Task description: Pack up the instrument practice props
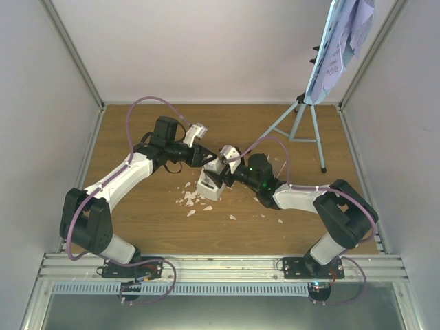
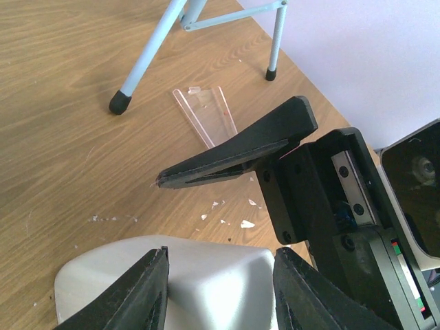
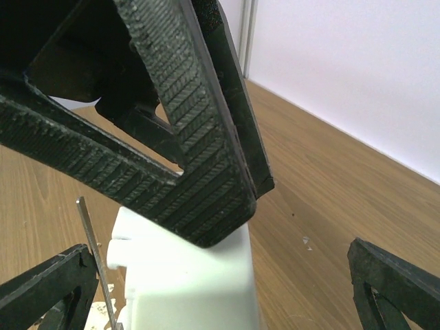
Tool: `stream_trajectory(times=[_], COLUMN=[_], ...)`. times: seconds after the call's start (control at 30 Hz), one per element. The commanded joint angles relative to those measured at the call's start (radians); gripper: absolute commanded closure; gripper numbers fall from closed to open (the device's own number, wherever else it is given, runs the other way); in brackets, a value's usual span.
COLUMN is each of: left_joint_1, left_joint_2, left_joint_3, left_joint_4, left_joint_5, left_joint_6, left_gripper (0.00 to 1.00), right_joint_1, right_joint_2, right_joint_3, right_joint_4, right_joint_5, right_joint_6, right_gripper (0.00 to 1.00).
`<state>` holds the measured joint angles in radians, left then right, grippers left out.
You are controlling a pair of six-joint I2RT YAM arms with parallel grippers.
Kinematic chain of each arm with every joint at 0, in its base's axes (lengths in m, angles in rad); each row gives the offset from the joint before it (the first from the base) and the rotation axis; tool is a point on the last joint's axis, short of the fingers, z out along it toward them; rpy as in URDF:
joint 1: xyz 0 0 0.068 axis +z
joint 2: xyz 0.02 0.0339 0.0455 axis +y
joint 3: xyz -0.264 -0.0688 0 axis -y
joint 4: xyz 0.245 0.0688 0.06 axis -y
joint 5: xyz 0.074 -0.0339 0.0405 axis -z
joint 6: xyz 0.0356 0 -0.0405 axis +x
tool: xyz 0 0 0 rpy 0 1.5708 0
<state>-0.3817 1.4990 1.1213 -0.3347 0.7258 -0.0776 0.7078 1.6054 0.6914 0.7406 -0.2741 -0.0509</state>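
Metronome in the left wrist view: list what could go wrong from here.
1. The left claw grips the metronome while the open right claw straddles the same spot; the claws could collide.
2. A thin rod stands exposed beside the right claw's finger and could get bent.
3. The clear cover lies loose on the table near a foot of the stand; a sweeping arm could knock it away.

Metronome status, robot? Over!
Left gripper clamped on metronome. Right gripper open, close by. Clear cover off, lying on table. Crumbs scattered around.
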Motion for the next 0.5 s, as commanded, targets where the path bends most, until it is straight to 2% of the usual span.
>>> stream_trajectory(times=[0.0,0.23,0.47], left_joint_1=[-0.005,-0.006,-0.005], left_joint_2=[-0.003,-0.006,-0.01], left_joint_3=[0.0,-0.001,0.0], left_joint_4=[-0.011,-0.013,-0.015], left_joint_5=[0.01,0.007,0.006], left_joint_6=[0.012,0.012,0.013], left_gripper=[0.55,0.55,0.55], right_joint_1=[0.012,0.021,0.03], right_joint_2=[0.002,-0.005,-0.005], right_joint_3=[0.014,0.011,0.009], right_joint_4=[0.025,0.022,0.021], right_joint_5=[0.033,-0.01,0.053], right_joint_6=[0.013,0.012,0.03], right_gripper=[0.0,0.0,0.0])
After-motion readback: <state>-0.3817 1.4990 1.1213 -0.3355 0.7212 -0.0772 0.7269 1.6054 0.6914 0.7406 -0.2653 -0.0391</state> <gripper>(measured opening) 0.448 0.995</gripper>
